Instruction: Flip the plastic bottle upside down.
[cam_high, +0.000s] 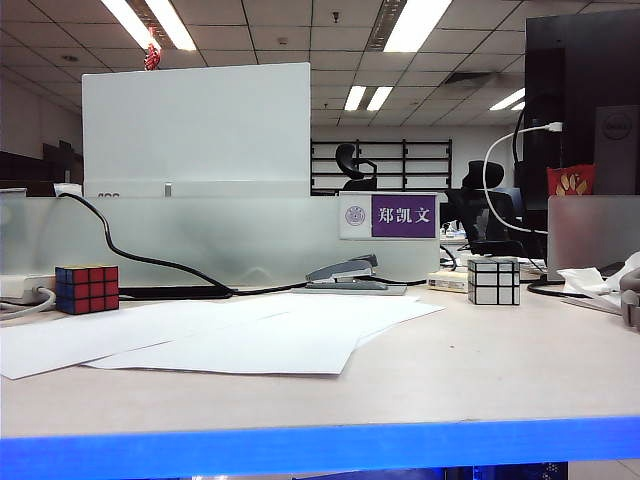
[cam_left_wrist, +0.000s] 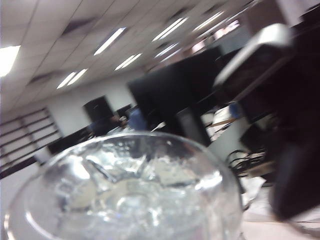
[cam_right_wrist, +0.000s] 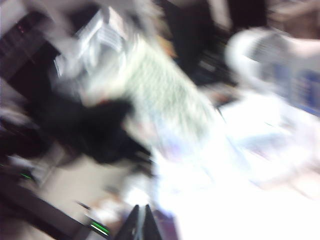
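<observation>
Clear ribbed plastic bottle (cam_left_wrist: 130, 195) sits right at the left gripper, hold unclear; right gripper (cam_right_wrist: 141, 222) clenched, empty.

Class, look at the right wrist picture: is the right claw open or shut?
Shut. The right claw shows its two dark fingertips pressed together with nothing between them, though the rest of that view is blurred.

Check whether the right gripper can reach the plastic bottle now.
Probably not. The plastic bottle sits right against the left wrist camera, apparently in the left gripper, off the table; the right gripper is shut, and its blurred view shows no bottle clearly.
</observation>
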